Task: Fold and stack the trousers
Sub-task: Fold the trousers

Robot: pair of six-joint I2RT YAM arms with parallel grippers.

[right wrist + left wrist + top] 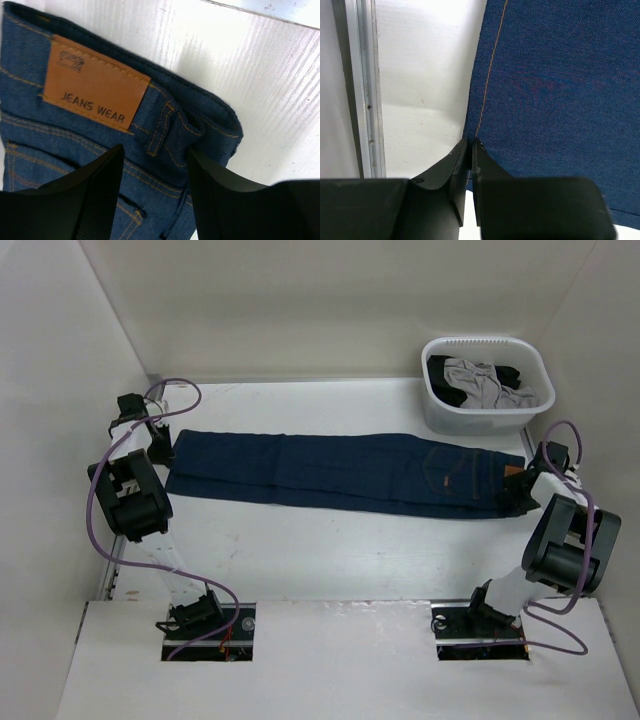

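The trousers point(340, 472), dark blue denim jeans, lie flat in a long strip across the table, leg ends at the left and waistband at the right. My left gripper point(163, 447) is at the leg end. In the left wrist view, the left gripper point(470, 143) is shut on the edge of the denim point(560, 100) by an orange seam. My right gripper point(524, 492) hangs over the waistband end. In the right wrist view, the right gripper point(155, 152) is open. Its fingers point(102, 180) straddle the waistband corner point(200, 125), beside the tan leather patch point(92, 82).
A white plastic basket point(486, 342) holding grey and black clothes point(478, 380) stands at the back right, just behind the waistband end. White walls close in the table on three sides. A metal rail point(367, 90) runs along the left edge.
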